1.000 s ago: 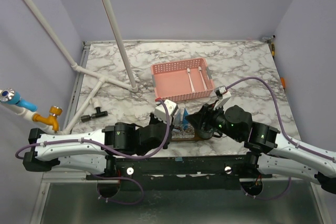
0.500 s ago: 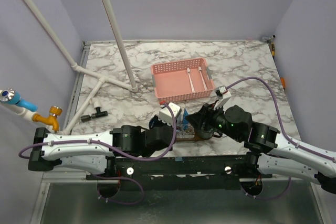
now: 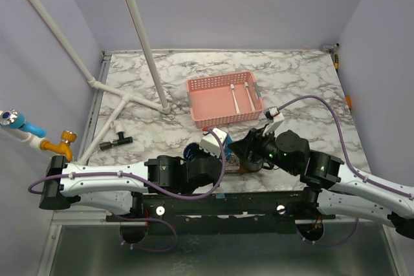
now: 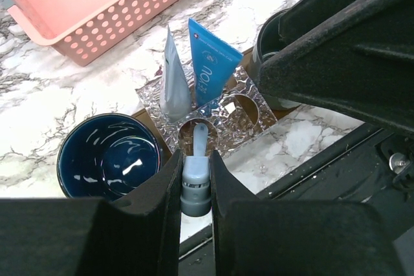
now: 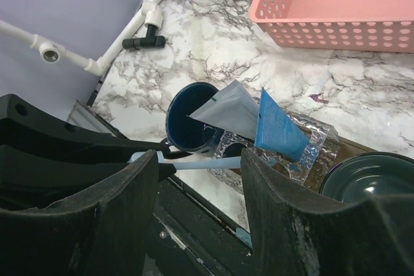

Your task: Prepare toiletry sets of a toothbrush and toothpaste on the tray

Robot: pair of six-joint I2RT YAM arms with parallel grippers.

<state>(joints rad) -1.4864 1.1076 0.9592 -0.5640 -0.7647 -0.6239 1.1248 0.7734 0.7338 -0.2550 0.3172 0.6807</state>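
My left gripper (image 4: 195, 159) is shut on the thick end of a white toothbrush (image 4: 196, 185). Its thin end points down into a hole of a clear holder (image 4: 246, 111) on the brown tray (image 5: 346, 145). A grey-white toothpaste tube (image 4: 174, 79) and a blue toothpaste tube (image 4: 210, 56) stand in that holder. My right gripper (image 5: 199, 158) hangs open just above and right of the holder, with nothing in it. In the right wrist view the toothbrush (image 5: 220, 161) crosses between its fingers. In the top view the arms hide most of the tray.
The pink basket (image 3: 204, 105) sits behind the tray with two more toothbrushes (image 3: 235, 100) in it. A dark blue cup (image 4: 108, 156) stands left of the holder and another dark cup (image 5: 369, 179) at its right. White pipes (image 3: 139, 98) lie at the back left.
My left arm has come down toward the holder, carrying the toothbrush. The right arm has stayed still.
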